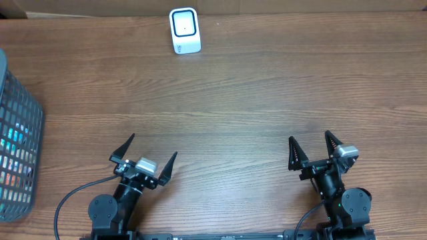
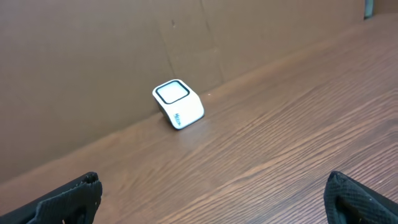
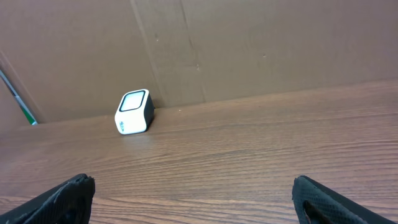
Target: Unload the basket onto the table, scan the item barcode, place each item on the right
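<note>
White, with a dark-rimmed pale window, the scanner (image 1: 185, 30) stands at the far edge of the worktop (image 1: 240, 100), close to the brown board behind it. Nothing is held before its window.

No item is out on the wood. The only candidates are coloured packs (image 1: 12, 150) glimpsed through the mesh of the basket (image 1: 32, 113) at the left edge, well apart from the scanner. No barcode can be made out.

Left fingers (image 1: 123, 147) are spread wide and hold nothing, at the near edge. Right fingers (image 1: 293, 153) are likewise released and empty, near edge, opposite side. Neither set touches anything.

Assessment: no part of the task appears done. Left to do: take an item from the basket, find its barcode, and present that face to the scanner window. The left arm sits nearer the basket and looks the likelier to fetch.

Containers: one, the basket, of dark open mesh and partly cut off by the frame. It holds the coloured packs; their number and kind cannot be told.
</note>
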You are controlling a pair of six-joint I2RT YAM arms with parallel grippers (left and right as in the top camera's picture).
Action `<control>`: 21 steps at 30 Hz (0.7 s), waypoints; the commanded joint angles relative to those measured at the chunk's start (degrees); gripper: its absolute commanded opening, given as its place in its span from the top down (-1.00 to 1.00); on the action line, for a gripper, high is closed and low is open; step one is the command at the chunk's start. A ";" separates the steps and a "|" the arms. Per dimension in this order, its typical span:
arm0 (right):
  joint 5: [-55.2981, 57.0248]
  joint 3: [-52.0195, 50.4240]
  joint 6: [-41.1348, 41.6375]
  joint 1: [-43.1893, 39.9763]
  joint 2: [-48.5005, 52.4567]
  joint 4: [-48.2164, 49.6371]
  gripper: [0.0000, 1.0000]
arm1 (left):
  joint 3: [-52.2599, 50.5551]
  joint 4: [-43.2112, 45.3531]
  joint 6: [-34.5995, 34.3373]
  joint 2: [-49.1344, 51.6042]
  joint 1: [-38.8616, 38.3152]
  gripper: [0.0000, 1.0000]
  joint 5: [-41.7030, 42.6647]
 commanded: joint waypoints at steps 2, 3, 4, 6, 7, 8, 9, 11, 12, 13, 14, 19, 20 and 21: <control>-0.02 -0.61 -0.09 0.35 -0.68 0.20 -1.00 | 3.41 -0.85 -5.33 -0.61 0.35 -1.00 0.90; -0.02 -0.61 -0.09 0.35 -0.68 0.20 -1.00 | 3.98 -1.33 -5.38 -0.61 0.35 -1.00 0.90; -0.02 -0.61 -0.09 0.35 -0.68 0.22 -1.00 | 5.01 -2.38 -5.77 -0.61 0.35 -1.00 0.87; -0.02 -0.61 -0.09 0.35 -0.68 0.22 -1.00 | 7.30 -5.01 -5.79 -0.59 0.35 -1.00 0.90; -0.02 -0.61 -0.09 0.35 -0.68 0.22 -1.00 | 8.59 -6.51 -5.77 -0.59 0.35 -1.00 0.87; -0.02 -0.61 -0.09 0.35 -0.68 0.22 -1.00 | 9.64 -7.67 -5.77 -0.59 0.35 -0.99 0.87; -0.02 -0.61 -0.09 0.35 -0.68 0.20 -1.00 | 10.71 -8.79 -5.77 -0.57 0.35 -1.00 0.87; -0.02 -0.61 -0.09 0.35 -0.68 0.22 -1.00 | 13.09 -10.80 -6.25 0.15 0.35 -1.00 0.81; -0.02 -0.61 -0.09 0.35 -0.68 0.22 -1.00 | 14.19 -11.50 -6.43 0.87 0.35 -1.00 0.85; -0.02 -0.61 -0.09 0.35 -0.68 0.20 -1.00 | 14.99 -11.89 -6.75 1.60 0.35 -1.00 0.85; -0.02 -0.61 -0.09 0.35 -0.68 0.22 -1.00 | 16.00 -12.35 -7.56 2.67 0.35 -0.99 0.83; 0.00 -0.61 -0.09 0.35 -0.68 0.22 -1.00 | 21.77 -13.05 -10.05 10.64 0.33 -1.00 1.22; -0.02 -0.61 -0.09 0.35 -0.68 0.20 -1.00 | 23.47 -13.07 -10.23 13.09 0.33 -1.00 1.97; -0.02 -0.61 -0.09 0.35 -0.68 0.20 -1.00 | 24.87 -13.14 -10.23 15.04 0.33 -1.00 2.64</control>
